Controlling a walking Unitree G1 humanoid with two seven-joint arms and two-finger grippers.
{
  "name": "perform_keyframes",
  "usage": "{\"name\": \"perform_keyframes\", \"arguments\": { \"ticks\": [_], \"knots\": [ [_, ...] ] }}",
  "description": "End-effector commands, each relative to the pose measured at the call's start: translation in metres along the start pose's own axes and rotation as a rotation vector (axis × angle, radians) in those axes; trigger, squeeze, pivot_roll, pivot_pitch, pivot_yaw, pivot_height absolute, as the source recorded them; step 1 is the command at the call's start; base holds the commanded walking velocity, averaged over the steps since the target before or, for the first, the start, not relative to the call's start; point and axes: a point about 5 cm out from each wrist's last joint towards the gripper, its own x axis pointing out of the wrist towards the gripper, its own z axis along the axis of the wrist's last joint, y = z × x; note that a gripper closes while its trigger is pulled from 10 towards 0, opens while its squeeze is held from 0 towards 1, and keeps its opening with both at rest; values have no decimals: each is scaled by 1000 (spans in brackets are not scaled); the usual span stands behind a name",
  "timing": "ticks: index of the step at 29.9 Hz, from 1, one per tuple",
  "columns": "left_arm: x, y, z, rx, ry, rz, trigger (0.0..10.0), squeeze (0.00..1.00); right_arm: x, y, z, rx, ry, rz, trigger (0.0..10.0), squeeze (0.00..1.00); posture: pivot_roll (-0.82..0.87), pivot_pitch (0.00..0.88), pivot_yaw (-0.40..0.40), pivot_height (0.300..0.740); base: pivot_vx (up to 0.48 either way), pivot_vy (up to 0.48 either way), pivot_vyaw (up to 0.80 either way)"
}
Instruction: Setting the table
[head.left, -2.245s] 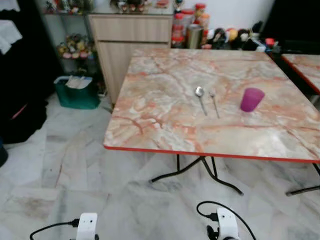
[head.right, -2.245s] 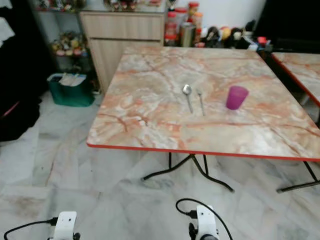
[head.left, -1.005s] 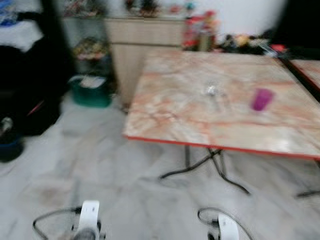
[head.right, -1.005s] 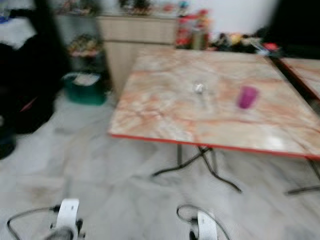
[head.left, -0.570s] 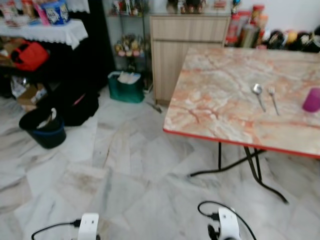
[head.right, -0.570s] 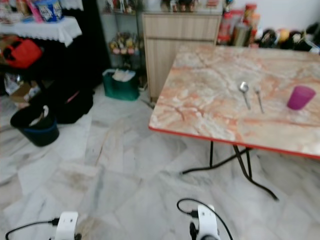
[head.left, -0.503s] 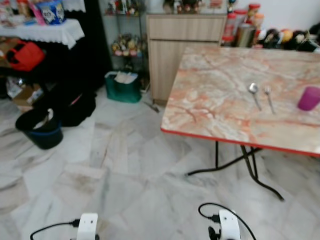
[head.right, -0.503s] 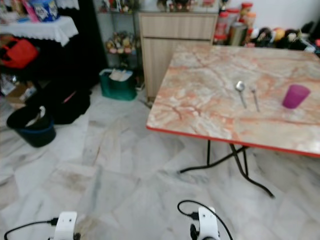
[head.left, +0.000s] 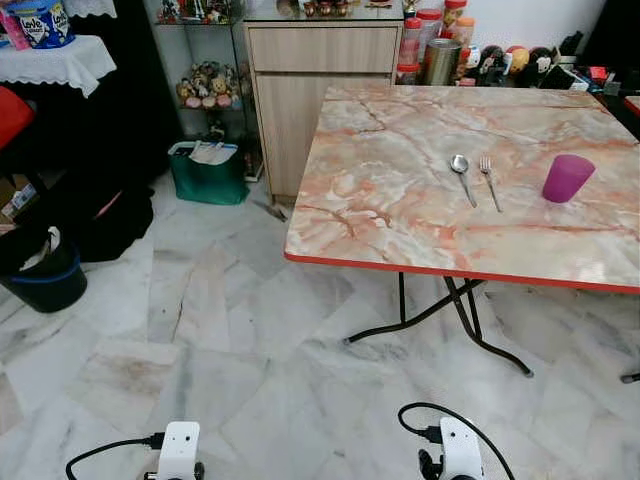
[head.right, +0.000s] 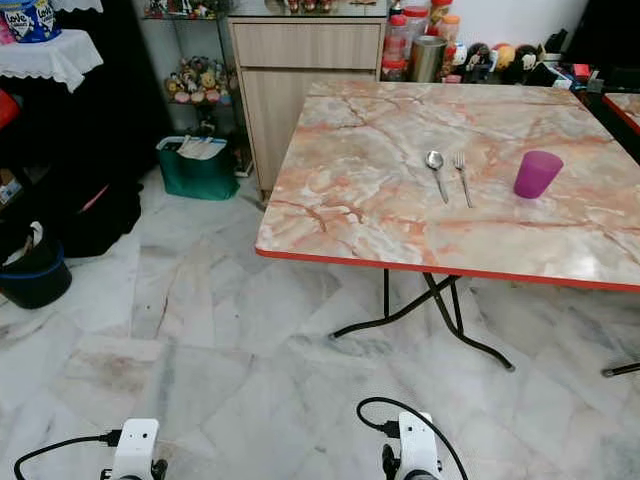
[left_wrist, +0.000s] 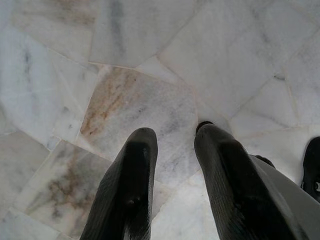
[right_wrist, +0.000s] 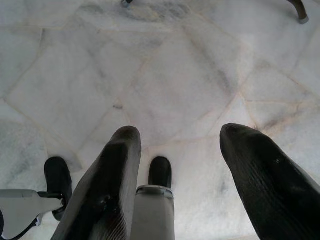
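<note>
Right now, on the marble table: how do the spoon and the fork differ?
The silver metal spoon ends in a rounded bowl; the silver metal fork ends in tines. The spoon lies farther from the purple plastic cup, the fork between spoon and cup. The spoon looks slightly thicker and brighter at its head. Both lie flat, side by side and apart, heads pointing away from the robot, on the pink marble-pattern table.
</note>
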Motion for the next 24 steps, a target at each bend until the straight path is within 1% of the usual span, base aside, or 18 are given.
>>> {"name": "perform_keyframes", "arguments": {
  "ticks": [1,4,7,10,11,13,14,15,16,17,18,22,24],
  "knots": [
    [0,0,2,-21,-14,-4,10000,0,1,-1,4,20,-12,-13,10000,0,45,0,23,740,0,0,0],
    [0,0,2,-25,-13,-4,10000,0,1,-4,5,15,-23,-29,10000,0,42,0,18,740,0,0,-606],
    [0,-1,0,-29,-8,-6,10000,0,1,-7,13,-10,-75,-47,10000,0,38,0,19,740,0,0,0],
    [0,-2,0,-30,-6,-6,10000,0,1,-7,18,-28,-105,-42,10000,0,33,0,20,740,0,0,0],
    [0,-2,-1,-31,-4,-6,10000,0,1,-5,25,-90,-147,-28,10000,0,33,0,19,740,0,0,0],
    [0,-2,-1,-31,-5,-5,10000,0,1,-3,32,-127,-188,-16,10000,0,33,0,18,740,0,0,0],
    [0,-2,-1,-30,-6,-3,10000,0,1,-3,34,-124,-199,-13,10000,0,33,0,18,740,0,0,0],
    [0,-2,-1,-32,-8,-2,10000,0,1,0,42,-130,-243,5,10000,0,29,0,17,740,0,0,0],
    [0,-2,-1,-31,-8,-2,10000,0,1,1,46,-161,-265,15,10000,0,29,0,17,740,0,0,0],
    [0,-2,-1,-30,-7,-1,10000,0,1,3,51,-212,-293,24,10000,0,29,0,17,740,0,0,0],
    [0,-2,-1,-28,-6,0,10000,0,0,4,54,-236,-312,27,10000,0,29,0,17,740,0,0,0],
    [0,-2,-1,-29,-6,1,10000,0,-1,9,72,-274,-403,49,10000,0,24,0,16,740,0,0,0],
    [0,-2,-1,-30,-5,1,10000,0,-2,11,74,-282,-420,55,10000,0,24,0,16,740,0,0,0]
  ]
}}
